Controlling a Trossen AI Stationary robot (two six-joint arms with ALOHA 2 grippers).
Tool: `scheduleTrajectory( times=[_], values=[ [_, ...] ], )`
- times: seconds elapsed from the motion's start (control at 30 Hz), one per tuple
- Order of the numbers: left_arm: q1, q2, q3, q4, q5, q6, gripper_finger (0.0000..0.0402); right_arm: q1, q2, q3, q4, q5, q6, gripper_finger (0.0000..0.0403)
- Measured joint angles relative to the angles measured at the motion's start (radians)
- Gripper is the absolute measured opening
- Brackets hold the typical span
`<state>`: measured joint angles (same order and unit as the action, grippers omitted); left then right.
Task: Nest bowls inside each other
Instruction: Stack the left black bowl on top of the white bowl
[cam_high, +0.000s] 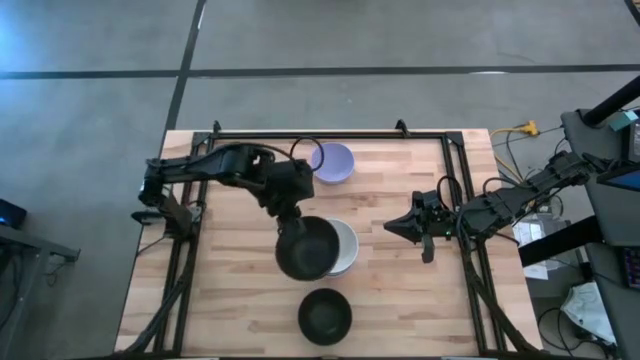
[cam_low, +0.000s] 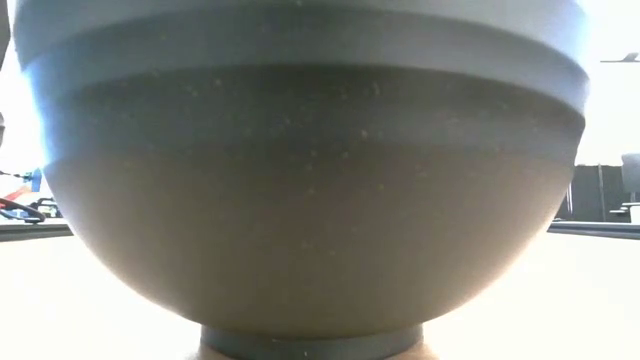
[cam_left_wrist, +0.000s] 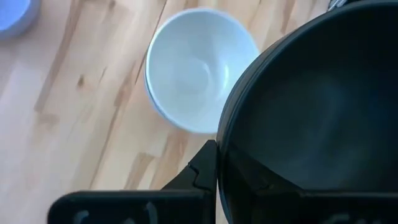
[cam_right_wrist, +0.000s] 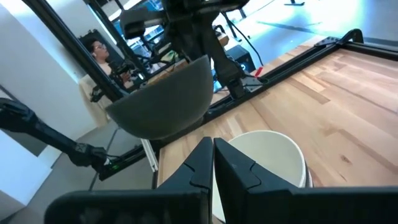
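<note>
My left gripper (cam_high: 291, 222) is shut on a black bowl (cam_high: 305, 250) and holds it in the air, partly over a white bowl (cam_high: 345, 245) that stands on the table. In the right wrist view the black bowl (cam_right_wrist: 165, 99) hangs above and beside the white bowl (cam_right_wrist: 267, 162). A second black bowl (cam_high: 325, 315) stands on its foot near the near edge and fills the low view (cam_low: 310, 200). A lavender bowl (cam_high: 333, 162) sits near the far edge. My right gripper (cam_high: 392, 228) waits shut to the right of the white bowl, touching nothing. The other bowls are in view. My left gripper holds the black bowl by its rim (cam_left_wrist: 224, 155), on the side toward the table's far left. One finger (cam_left_wrist: 202, 171) lies outside the wall and the other seems to be inside. The fingers come from above, pointing down. The bowl is lifted clear, its mouth up and slightly tilted.
Bare wood lies to the left of the bowls and between the white bowl and my right gripper. A black frame rail (cam_high: 330, 133) runs along the far edge of the table. A person (cam_right_wrist: 99, 50) shows in the room beyond the table.
</note>
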<state>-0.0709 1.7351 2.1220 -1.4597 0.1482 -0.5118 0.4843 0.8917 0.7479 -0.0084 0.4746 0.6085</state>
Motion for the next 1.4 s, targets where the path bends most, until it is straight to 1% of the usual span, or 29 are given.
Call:
scheduleTrajectory(
  times=[0.17,0.37,0.57,0.87,1.1,1.4],
  values=[
    [0.019,0.044,0.066,-0.043,-0.025,0.002,0.0,0.0,0.0,0.0,-0.029,-0.002,-0.015,0.0009],
    [0.032,0.077,0.079,-0.075,-0.029,-0.016,0.0,0.0,0.0,0.0,-0.065,-0.002,-0.033,0.0009],
    [0.037,0.114,0.079,-0.114,-0.055,-0.056,0.0,0.0,0.0,0.0,-0.093,-0.002,-0.034,0.0009],
    [0.067,0.163,0.079,-0.105,-0.058,-0.036,0.0,0.0,-0.001,0.0,-0.099,-0.002,-0.034,0.0009],
    [0.099,0.19,0.082,-0.038,-0.054,-0.005,0.0,0.0,-0.001,0.0,-0.115,-0.002,-0.029,0.0009],
    [0.104,0.273,0.084,-0.002,-0.051,0.007,0.0,0.0,-0.001,0.0,-0.124,-0.002,-0.029,0.0009]
  ],
)
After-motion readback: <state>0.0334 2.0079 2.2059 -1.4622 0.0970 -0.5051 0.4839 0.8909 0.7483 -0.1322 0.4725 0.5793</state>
